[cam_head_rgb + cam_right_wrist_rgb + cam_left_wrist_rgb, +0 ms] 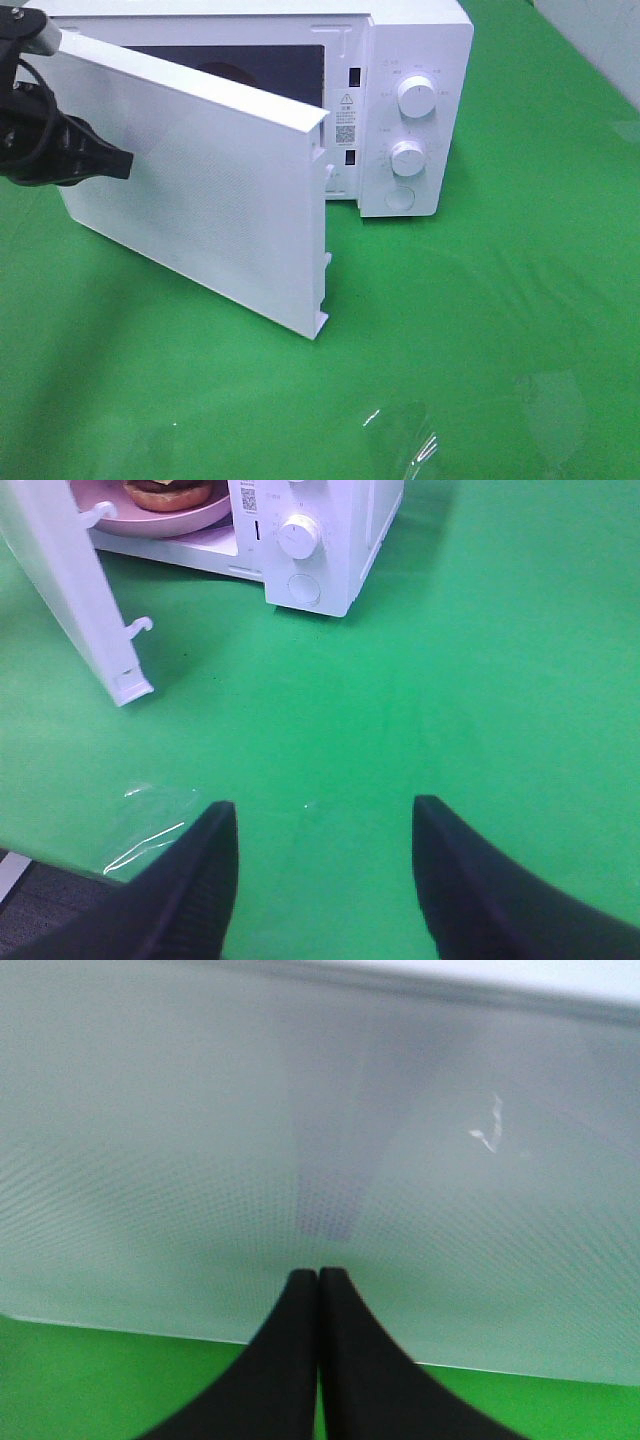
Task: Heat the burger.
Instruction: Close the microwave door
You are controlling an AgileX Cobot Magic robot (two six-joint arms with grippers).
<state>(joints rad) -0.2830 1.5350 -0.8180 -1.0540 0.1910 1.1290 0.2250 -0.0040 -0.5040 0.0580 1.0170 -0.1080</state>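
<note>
The right tool gapes above the tabletop; the left tool is pinched closed at the door. At twelve o'clock the microwave holds the burger, cropped, on a pink plate.

White microwave, green tabletop, pink plate, brown burger.

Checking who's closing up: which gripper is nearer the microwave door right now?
Left. The left gripper, shut, sits right against the outer face of the microwave door. The right gripper hangs open and empty over the green table, well in front of the microwave, clear of the door.
</note>
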